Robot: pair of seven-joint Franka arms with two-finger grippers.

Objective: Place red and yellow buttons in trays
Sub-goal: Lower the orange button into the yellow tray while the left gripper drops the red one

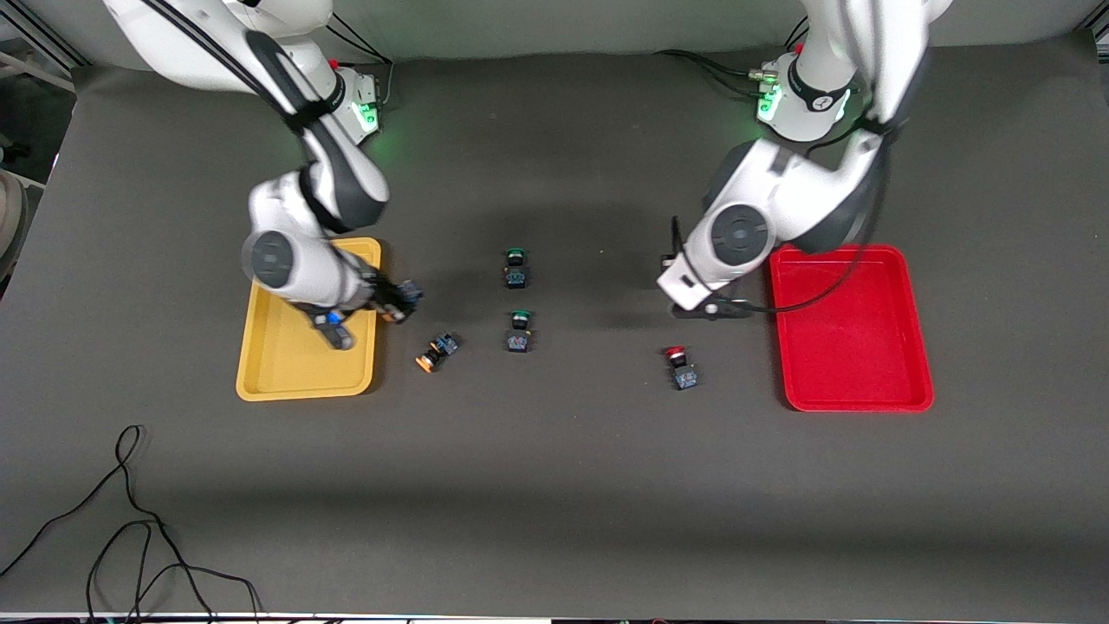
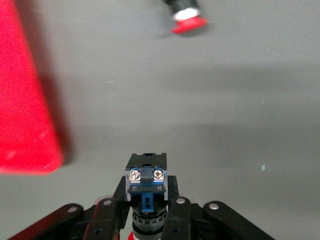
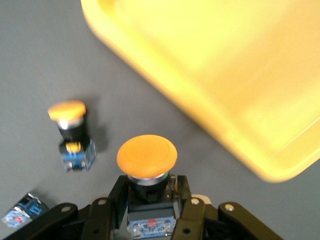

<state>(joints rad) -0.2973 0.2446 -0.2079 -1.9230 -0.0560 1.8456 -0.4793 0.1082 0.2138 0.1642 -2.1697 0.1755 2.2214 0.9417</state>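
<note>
My right gripper (image 1: 394,305) is shut on a yellow-capped button (image 3: 147,156) and holds it over the table just beside the yellow tray (image 1: 277,364). The tray's rim (image 3: 215,120) shows close by in the right wrist view. A second yellow button (image 1: 435,352) lies on the table near that tray and also shows in the right wrist view (image 3: 70,131). My left gripper (image 1: 703,308) is shut on a red-capped button (image 2: 147,186) over the table beside the red tray (image 1: 853,334). A second red button (image 1: 681,367) stands on the table, nearer to the front camera.
Two green-capped switches (image 1: 515,267) (image 1: 518,332) stand at the table's middle. Black cables (image 1: 130,529) lie near the front edge at the right arm's end. In the left wrist view the red tray's corner (image 2: 25,110) and the loose red button (image 2: 187,20) show.
</note>
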